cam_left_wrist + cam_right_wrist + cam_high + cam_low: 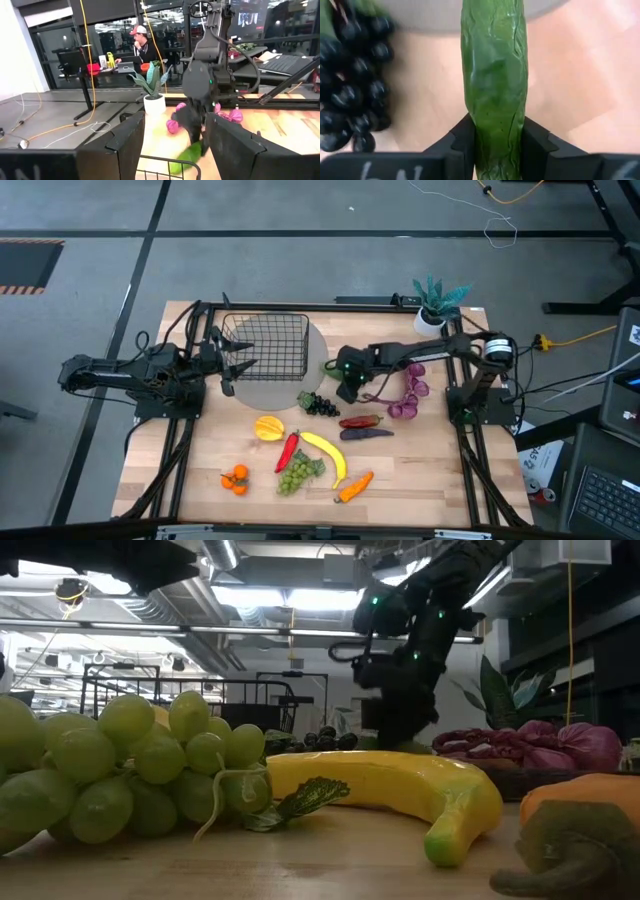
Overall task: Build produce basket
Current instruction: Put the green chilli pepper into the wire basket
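The black wire basket [265, 345] stands on a grey round mat [280, 388] at the table's far left. My right gripper [345, 387] hovers just right of the mat, slanting down, shut on the green cucumber [495, 75]. Dark grapes [355, 90] lie on the wood beside it. My left gripper [236, 366] is open at the basket's left side, with nothing between its fingers [125, 145]. More produce lies near the front: banana [328, 453], green grapes [298, 472], chili [289, 450], carrot [355, 487], oranges [235, 478], eggplant [365, 434]. My right gripper pinches the cucumber's two sides near one end [496, 131] between its two fingers [461, 141]. It comes from above, slanting down toward the mat. The rest of the cucumber sticks out ahead of the fingers; whether its far end touches the table cannot be told.
A purple string [410, 390] lies under the right arm. A teal potted plant [435, 305] stands at the table's far right corner. In the low view the banana [400, 795] and green grapes [130, 770] fill the foreground. A person sits at a desk beyond the table.
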Action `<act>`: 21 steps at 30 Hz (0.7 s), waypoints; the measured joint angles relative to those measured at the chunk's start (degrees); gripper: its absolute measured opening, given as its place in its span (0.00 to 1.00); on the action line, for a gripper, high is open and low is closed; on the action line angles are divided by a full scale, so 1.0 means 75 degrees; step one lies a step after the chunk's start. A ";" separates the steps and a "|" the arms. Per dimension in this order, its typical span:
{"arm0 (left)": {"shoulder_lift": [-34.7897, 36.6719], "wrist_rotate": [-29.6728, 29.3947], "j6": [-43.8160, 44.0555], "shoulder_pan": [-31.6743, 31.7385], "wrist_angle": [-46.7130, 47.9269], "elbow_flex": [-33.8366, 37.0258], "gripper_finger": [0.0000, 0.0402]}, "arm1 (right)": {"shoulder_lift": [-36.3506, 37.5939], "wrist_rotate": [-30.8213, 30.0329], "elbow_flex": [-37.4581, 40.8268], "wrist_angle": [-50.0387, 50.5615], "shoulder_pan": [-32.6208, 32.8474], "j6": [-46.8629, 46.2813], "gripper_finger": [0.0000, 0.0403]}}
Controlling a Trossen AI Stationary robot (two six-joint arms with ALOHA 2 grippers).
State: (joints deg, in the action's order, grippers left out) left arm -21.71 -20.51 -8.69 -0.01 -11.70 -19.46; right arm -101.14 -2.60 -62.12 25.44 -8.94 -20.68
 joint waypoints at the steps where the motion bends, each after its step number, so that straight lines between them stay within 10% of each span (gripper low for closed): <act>1: 0.0000 0.0000 -0.0073 0.0000 -0.0006 0.0000 0.51 | 0.0144 -0.0188 -0.0068 0.0120 -0.0037 0.0101 0.26; 12: -0.0003 -0.0003 -0.0527 0.0000 0.0000 0.0000 0.51 | 0.1005 -0.3812 -0.1965 0.0332 -0.0443 0.2144 0.26; 21: -0.0003 -0.0015 -0.0530 -0.0002 0.0004 0.0000 0.51 | 0.0682 -0.0971 -0.2268 -0.3437 -0.1082 0.2814 0.26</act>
State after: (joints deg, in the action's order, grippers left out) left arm -21.74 -20.62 -12.67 -0.03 -11.68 -19.46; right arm -96.02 -9.88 -79.13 -0.34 -17.06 0.43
